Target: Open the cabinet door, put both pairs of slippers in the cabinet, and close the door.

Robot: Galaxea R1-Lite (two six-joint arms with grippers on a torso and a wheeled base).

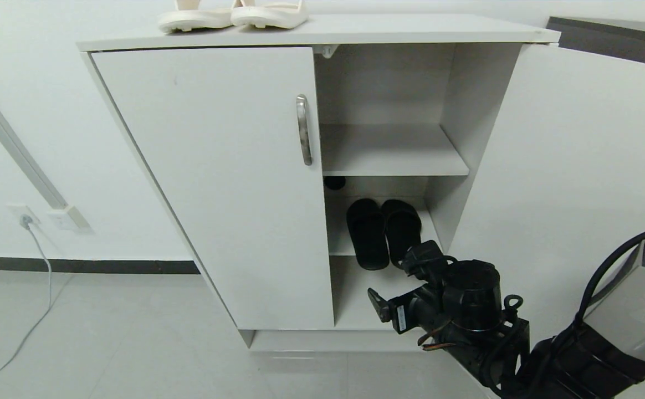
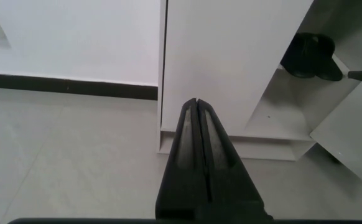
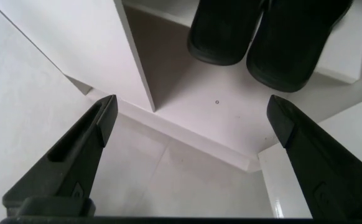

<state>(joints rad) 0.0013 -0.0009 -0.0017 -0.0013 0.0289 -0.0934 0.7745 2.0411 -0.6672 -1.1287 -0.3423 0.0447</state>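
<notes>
The white cabinet (image 1: pixel 411 27) has its right door (image 1: pixel 577 166) swung open and its left door (image 1: pixel 217 183) closed. A pair of black slippers (image 1: pixel 383 233) lies side by side on the middle shelf, toes outward; they also appear in the right wrist view (image 3: pixel 262 31) and the left wrist view (image 2: pixel 308 56). A pair of white slippers (image 1: pixel 234 15) rests on the cabinet top. My right gripper (image 1: pixel 397 280) is open and empty, just in front of and below the black slippers (image 3: pixel 190 106). My left gripper (image 2: pixel 197 102) is shut on nothing, low over the floor, facing the closed left door.
The upper shelf (image 1: pixel 389 152) and the bottom compartment (image 1: pixel 356 299) hold nothing. A metal handle (image 1: pixel 303 130) is on the closed left door. A wall socket with a grey cable (image 1: pixel 23 219) is at the left. Grey tiled floor (image 1: pixel 106 343) lies in front.
</notes>
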